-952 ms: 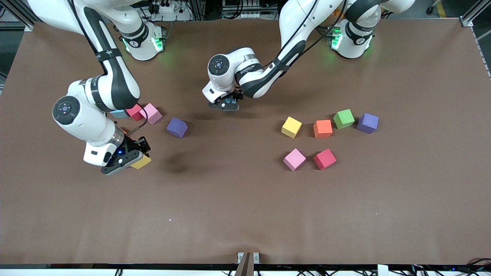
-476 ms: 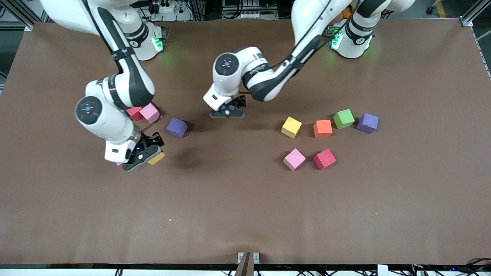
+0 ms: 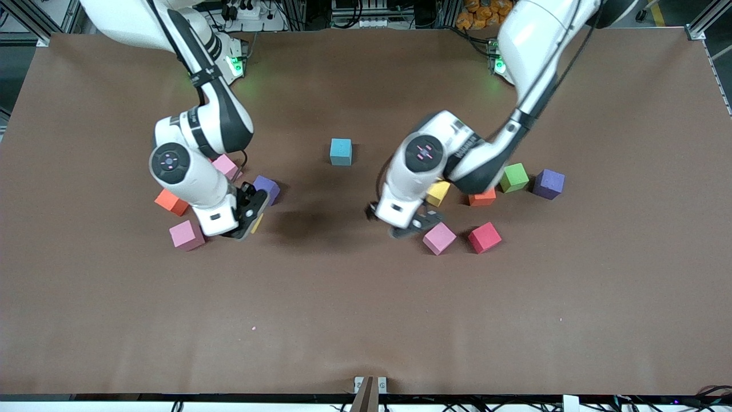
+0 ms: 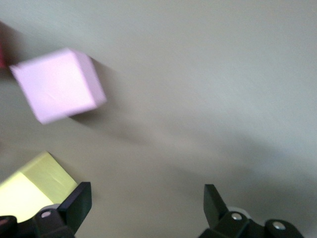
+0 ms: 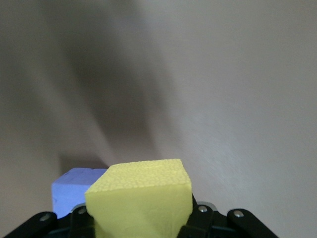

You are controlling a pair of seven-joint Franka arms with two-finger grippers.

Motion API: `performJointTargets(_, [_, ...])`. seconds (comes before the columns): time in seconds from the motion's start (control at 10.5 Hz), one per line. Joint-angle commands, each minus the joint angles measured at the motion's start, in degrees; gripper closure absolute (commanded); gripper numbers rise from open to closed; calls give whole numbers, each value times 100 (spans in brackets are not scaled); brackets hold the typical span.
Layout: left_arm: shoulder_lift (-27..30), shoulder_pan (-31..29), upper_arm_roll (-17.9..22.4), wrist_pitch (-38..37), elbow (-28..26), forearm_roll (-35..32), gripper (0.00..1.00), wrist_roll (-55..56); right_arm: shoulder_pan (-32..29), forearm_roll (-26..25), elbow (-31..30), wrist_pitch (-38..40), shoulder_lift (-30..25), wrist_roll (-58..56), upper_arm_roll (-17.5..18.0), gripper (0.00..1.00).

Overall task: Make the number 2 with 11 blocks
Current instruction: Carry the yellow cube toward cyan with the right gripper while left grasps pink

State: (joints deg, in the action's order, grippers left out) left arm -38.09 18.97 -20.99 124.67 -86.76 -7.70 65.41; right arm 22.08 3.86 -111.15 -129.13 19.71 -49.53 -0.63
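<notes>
- A brown matte table cover [image 3: 366, 320] fills the front view, with faint creases near the camera's edge.
- Aluminium frame rails [image 3: 34, 23] stand at the 2 corners nearest the bases.
- A power strip [image 3: 243, 10] and black cables lie past the table's edge there.
- Green light [image 3: 251, 86] glows on the arms' bases.
</notes>
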Motion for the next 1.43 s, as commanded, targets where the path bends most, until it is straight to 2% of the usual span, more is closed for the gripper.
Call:
performJointTargets(0.0, [-39,-7,304,-22,-113,-74,0,489,462,-132,-248,-41,59,-215,1,50])
performJointTargets(0.38, [-137,-77,683,39,-113,-65,0,737,1235,-70,-879,-225,59,-251,107,54])
performJointTargets(0.57, [-180,-86,780,197,-122,-65,0,842,1019,-79,-1511,-899,-107,-259,587,54])
performJointTargets(0.76, [-339,-68,824,373,-122,-74,0,1008,738,-79,-1830,-1368,-239,-172,1124,54])
performJointTargets(0.95, [-444,-68,824,479,-183,-74,0,1053,728,-79,-1979,-1360,-450,240,1327,54])
performJointTargets(1.14, [-611,-51,824,681,-254,-100,0,1053,614,-79,-2400,-1640,-661,312,1451,52])
performJointTargets(1.33, [-638,-68,824,681,-271,-232,0,1045,517,-79,-2655,-2034,-697,330,1722,52])
